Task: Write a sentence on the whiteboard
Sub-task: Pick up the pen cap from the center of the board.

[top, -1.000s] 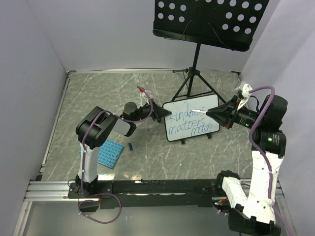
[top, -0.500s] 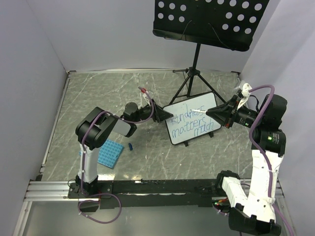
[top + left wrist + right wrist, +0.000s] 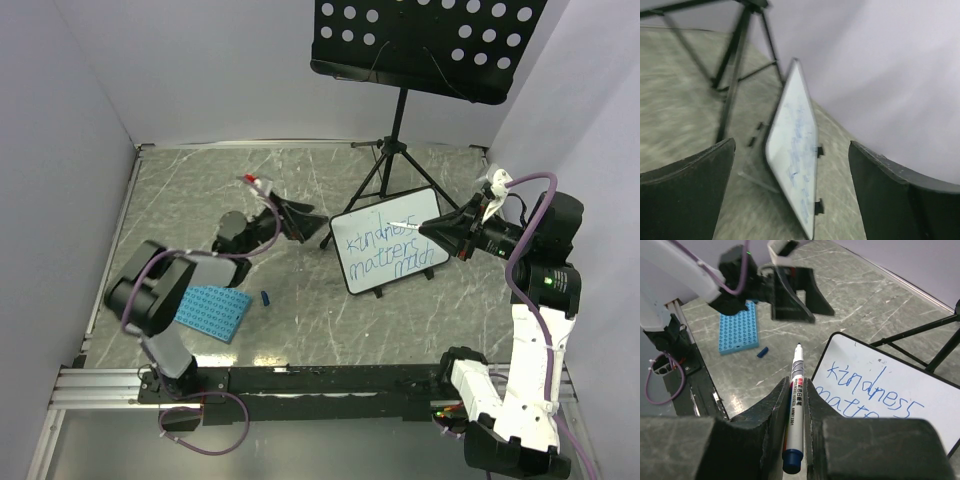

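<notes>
The whiteboard (image 3: 390, 252) stands propped on the table in front of the tripod, seen edge-on in the left wrist view (image 3: 795, 150). The sentence (image 3: 392, 256) in blue script reads roughly "kindness matters much"; its first words (image 3: 870, 385) show in the right wrist view. My left gripper (image 3: 305, 222) is open just left of the board, apart from it, with nothing between its fingers (image 3: 690, 185). My right gripper (image 3: 432, 229) hovers at the board's right edge, shut on a white marker (image 3: 796, 390) with a dark blue end, tip pointing forward.
A black music stand rises behind the board, its perforated tray (image 3: 425, 45) overhead and its tripod legs (image 3: 385, 170) on the table. A blue studded plate (image 3: 212, 312) and a small blue cap (image 3: 266, 297) lie left of centre. Purple walls enclose the table.
My left gripper opened, let go of the whiteboard's left edge and drew back to the left. The board turned slightly and stands by itself. The right arm has not moved.
</notes>
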`<state>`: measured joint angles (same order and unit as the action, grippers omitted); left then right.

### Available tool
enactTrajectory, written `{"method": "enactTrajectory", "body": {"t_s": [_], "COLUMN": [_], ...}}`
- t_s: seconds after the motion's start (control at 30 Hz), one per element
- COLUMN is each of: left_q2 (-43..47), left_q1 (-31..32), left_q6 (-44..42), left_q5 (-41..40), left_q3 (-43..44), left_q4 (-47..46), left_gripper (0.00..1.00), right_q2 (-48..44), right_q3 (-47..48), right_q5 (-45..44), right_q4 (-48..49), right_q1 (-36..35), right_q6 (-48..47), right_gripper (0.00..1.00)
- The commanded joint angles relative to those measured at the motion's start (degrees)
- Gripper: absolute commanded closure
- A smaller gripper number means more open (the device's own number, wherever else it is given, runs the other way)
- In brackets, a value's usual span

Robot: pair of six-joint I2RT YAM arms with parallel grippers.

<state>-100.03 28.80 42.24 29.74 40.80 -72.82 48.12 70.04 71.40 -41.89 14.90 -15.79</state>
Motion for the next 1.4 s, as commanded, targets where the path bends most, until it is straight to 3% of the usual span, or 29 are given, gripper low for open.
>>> {"method": "enactTrajectory", "body": {"t_s": [0.0,0.03,0.07,0.17,0.2,0.23,0.3,0.4,0.5,0.53,0.63,0.83,1.0,1.07,1.37], "left_q2": [13.78,17.29,24.11,35.47,37.78,39.63,44.73,48.87,49.75,50.02,47.83,31.84,29.63,28.06,18.31], "left_q1": [-2.08,-2.08,-2.16,-2.16,-2.08,-2.69,-3.22,-3.13,-0.68,3.16,9.41,14.26,16.11,16.47,16.64], "left_q6": [-3.3,-4.17,-5.92,-4.2,-2.35,0.27,1.88,7.58,13.3,14.44,17.78,21.65,26.05,26.14,23.33], "left_q5": [-9.94,-12.75,-19.04,-29.87,-33.48,-34.3,-28.09,-24.12,-29.53,-32.78,-39.11,-46.95,-48.37,-48.63,-51.97], "left_q3": [-6.33,-7.13,-6.87,-3.46,-2.66,-2.3,-2.82,-4.32,-3.53,-3.53,-2.48,3.67,0.69,0.16,3.85], "left_q4": [10.99,15.9,30.22,51.83,64.51,69.08,76.38,82.02,91.96,94.5,96.1,105.33,103.14,102.7,104.63], "left_gripper": [0.01,0.01,0.01,0.03,0.03,0.03,0.03,0.03,0.01,0.02,0.08,0.07,0.14,0.22,0.31], "right_q2": [-0.04,0.13,0.31,0.75,0.84,0.75,0.66,-0.04,-0.92,-1.27,-1.45,-1.62,-1.89,-1.71,-1.8], "right_q3": [-0.87,-1.22,-1.48,-2.98,-4.02,-4.56,-6.22,-8.59,-10.53,-10.89,-12.29,-13.35,-14.32,-14.32,-14.76], "right_q5": [0.41,0.41,0.41,0.24,0.32,0.32,0.67,1.38,1.99,2.17,2.96,4.28,4.54,4.72,4.63], "right_q4": [-0.65,-0.82,-1.26,-1.27,-0.4,0.05,1.8,3.74,5.67,6.11,7.6,7.7,7.88,7.88,7.43], "right_q1": [0.31,0.31,0.31,0.22,0.13,-0.04,-0.3,-0.75,-0.75,-0.83,-0.83,-1.1,-1.27,-1.36,-1.54], "right_q6": [-2.31,-3.1,-3.71,-5.12,-5.13,-5.21,-4.78,-3.64,-3.02,-2.93,-2.4,-2.84,-3.19,-3.28,-3.98], "right_gripper": [1.0,1.0,1.0,1.0,1.0,1.0,1.0,1.0,1.0,1.0,1.0,1.0,1.0,1.0,1.0]}}
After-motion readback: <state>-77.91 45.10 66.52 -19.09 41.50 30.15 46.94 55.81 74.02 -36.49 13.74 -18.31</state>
